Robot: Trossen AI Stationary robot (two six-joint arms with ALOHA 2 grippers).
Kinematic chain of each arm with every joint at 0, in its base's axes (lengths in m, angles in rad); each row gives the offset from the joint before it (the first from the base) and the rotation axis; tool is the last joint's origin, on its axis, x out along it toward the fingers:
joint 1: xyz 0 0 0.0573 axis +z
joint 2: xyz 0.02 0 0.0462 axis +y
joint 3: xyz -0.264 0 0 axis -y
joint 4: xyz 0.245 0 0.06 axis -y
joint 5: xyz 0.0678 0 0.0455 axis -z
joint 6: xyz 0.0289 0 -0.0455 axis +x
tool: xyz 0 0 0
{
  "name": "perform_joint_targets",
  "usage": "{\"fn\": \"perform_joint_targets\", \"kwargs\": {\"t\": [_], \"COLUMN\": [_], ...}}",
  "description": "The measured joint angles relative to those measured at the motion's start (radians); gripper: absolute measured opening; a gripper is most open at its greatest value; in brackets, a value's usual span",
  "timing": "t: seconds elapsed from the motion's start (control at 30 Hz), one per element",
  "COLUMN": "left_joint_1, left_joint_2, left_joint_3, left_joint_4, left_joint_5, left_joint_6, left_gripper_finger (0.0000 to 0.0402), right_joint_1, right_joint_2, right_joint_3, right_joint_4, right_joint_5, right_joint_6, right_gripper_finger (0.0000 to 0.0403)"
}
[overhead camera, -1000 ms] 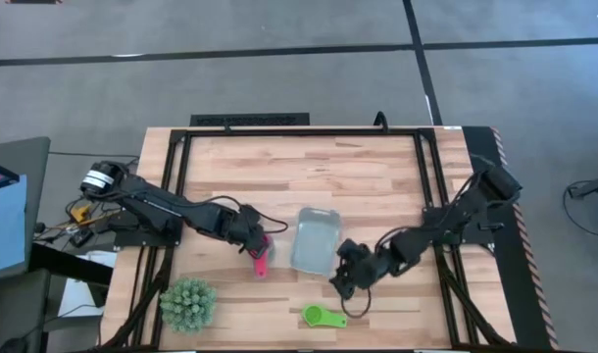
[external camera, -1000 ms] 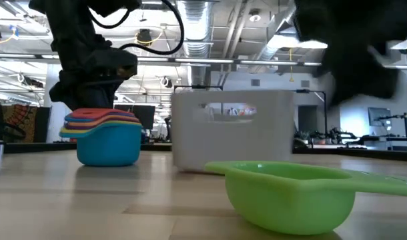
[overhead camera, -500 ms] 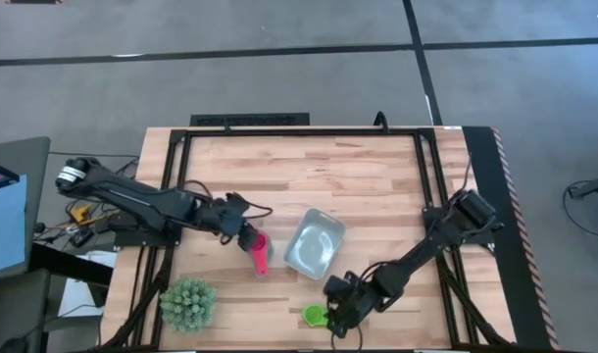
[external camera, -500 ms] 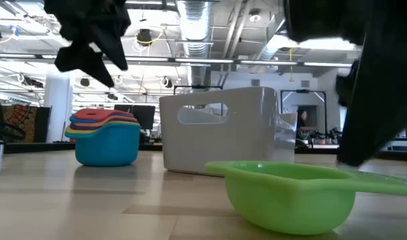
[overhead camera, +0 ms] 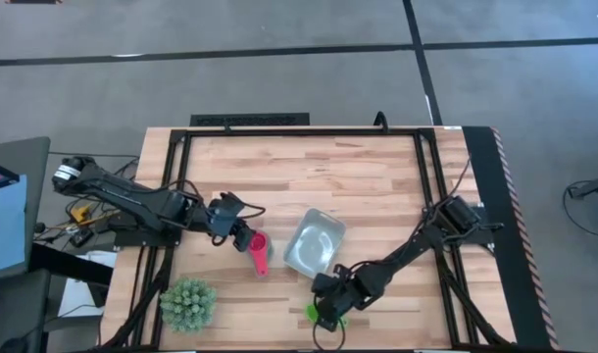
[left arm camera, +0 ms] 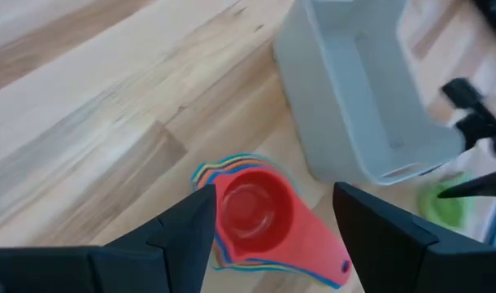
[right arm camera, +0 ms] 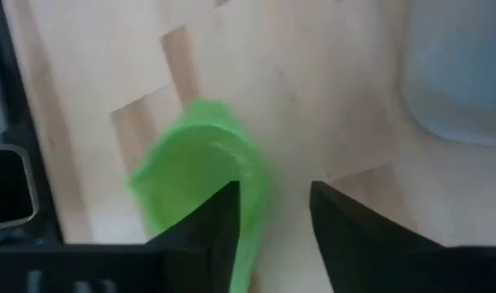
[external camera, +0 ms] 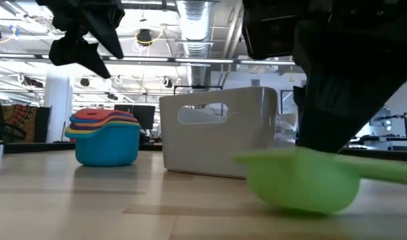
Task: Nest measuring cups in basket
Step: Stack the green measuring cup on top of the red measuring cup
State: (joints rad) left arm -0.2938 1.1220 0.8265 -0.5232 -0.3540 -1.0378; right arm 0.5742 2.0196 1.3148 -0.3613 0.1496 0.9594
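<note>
Right gripper (overhead camera: 325, 312), fingers straddling the green cup's (overhead camera: 319, 314) rim just in front of the basket (overhead camera: 313, 243); left gripper (overhead camera: 237, 226) spread above the nested cup stack (overhead camera: 259, 252) beside the basket.

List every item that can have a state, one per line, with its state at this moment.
Basket: upright on the table, holding no cups.
Stacked cups: nested, beside the basket.
Green cup: tilted, between the right end effector's fingers.
Left end effector: open, above the stack.
Right end effector: closing on the green cup.
</note>
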Motion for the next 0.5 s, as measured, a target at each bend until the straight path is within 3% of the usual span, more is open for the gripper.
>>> {"fn": "perform_joint_targets", "kwargs": {"t": [0.5], "left_joint_1": [-0.002], "left_joint_2": [-0.001], "left_joint_3": [0.0], "left_joint_4": [-0.001], "left_joint_5": [0.009], "left_joint_6": [-0.039], "left_gripper_finger": [0.0235], "right_joint_1": [-0.015], "right_joint_2": [-0.02], "right_joint_3": [-0.001], "right_joint_4": [-0.043], "right_joint_5": [-0.186], "right_joint_6": [-0.034], "right_gripper_finger": [0.0012]}}
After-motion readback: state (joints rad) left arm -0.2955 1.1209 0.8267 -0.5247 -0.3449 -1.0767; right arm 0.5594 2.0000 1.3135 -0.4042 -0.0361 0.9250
